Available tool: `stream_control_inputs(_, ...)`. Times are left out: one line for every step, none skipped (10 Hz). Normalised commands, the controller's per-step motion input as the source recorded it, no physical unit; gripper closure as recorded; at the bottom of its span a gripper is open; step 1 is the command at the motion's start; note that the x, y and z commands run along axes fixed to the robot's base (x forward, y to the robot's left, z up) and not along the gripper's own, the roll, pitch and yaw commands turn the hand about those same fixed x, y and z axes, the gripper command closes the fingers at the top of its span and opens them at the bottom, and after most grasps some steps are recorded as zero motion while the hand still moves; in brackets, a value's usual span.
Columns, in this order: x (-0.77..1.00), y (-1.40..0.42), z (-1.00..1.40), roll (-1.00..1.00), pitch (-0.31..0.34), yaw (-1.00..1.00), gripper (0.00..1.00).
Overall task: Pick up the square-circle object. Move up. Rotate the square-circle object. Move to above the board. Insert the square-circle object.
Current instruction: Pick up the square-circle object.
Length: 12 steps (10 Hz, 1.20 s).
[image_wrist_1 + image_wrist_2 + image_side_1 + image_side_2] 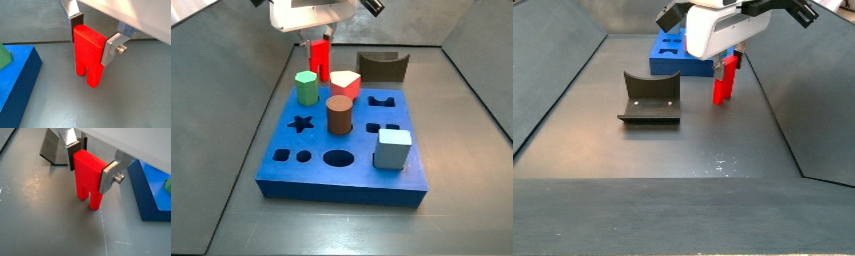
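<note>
The square-circle object [90, 55] [87, 178] is a tall bright red peg standing upright, block end up and two prongs down at the grey floor. My gripper [93, 39] [91, 167] is shut on its block end, a dark pad pressed against one side and a silver finger plate [111, 50] against the opposite side. In both side views the peg [319, 55] [723, 82] hangs under the white gripper body, just off one end of the board [338, 190] [671, 55]. The board is a thick blue slab with dark cut-outs.
The dark fixture [382, 68] [649, 98] stands on the floor beside the peg. On the board stand a green peg [306, 87], a brown cylinder [339, 113], a short red peg with a pale top [345, 85] and a pale grey cube [393, 148]. Sloped walls enclose the floor.
</note>
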Motion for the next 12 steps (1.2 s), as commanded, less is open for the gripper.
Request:
stream_control_inputs(-0.02, 0.00, -0.53, -0.12, -0.290, 0.00, 1.00)
stream_control_inputs(0.00, -0.65, -0.58, -0.04, -0.293, 0.32, 1.00)
stream_control_inputs(0.00, 0.00, 0.00, 0.00, 0.000, 0.00, 1.00)
stream_control_inputs(0.00, 0.00, 0.00, 0.00, 0.000, 0.00, 1.00)
stream_control_inputs(0.00, 0.00, 0.00, 0.00, 0.000, 0.00, 1.00)
stream_control_inputs(0.00, 0.00, 0.00, 0.00, 0.000, 0.00, 1.00)
stream_control_inputs(0.00, 0.00, 0.00, 0.00, 0.000, 0.00, 1.00)
stream_control_inputs(0.00, 0.00, 0.00, 0.00, 0.000, 0.00, 1.00)
stream_control_inputs(0.00, 0.00, 0.00, 0.00, 0.000, 0.00, 1.00)
stream_control_inputs(0.00, 0.00, 0.00, 0.00, 0.000, 0.00, 1.00)
stream_control_inputs(0.00, 0.00, 0.00, 0.00, 0.000, 0.00, 1.00)
stream_control_inputs(0.00, 0.00, 0.00, 0.00, 0.000, 0.00, 1.00)
